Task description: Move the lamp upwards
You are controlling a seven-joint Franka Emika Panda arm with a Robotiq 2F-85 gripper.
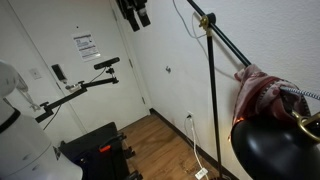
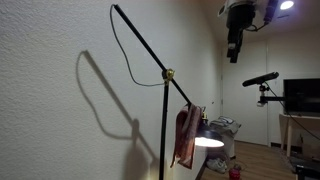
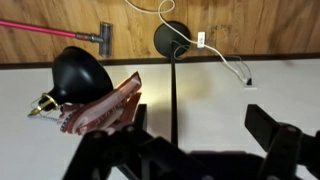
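My gripper (image 3: 197,135) hung high, jaws wide apart and nothing between them, so I judged this only the approach. Below it the lamp (image 3: 176,95) showed its black shade (image 3: 78,72) draped with a red-white cloth (image 3: 100,112), and farther down its round base (image 3: 172,38) on the wood floor (image 3: 265,25). Next, I reckoned, I would have to descend to the slanted arm (image 1: 225,42) and close on it before lifting.

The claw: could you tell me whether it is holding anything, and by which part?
Nothing: the claw hangs open, apart from the floor lamp.
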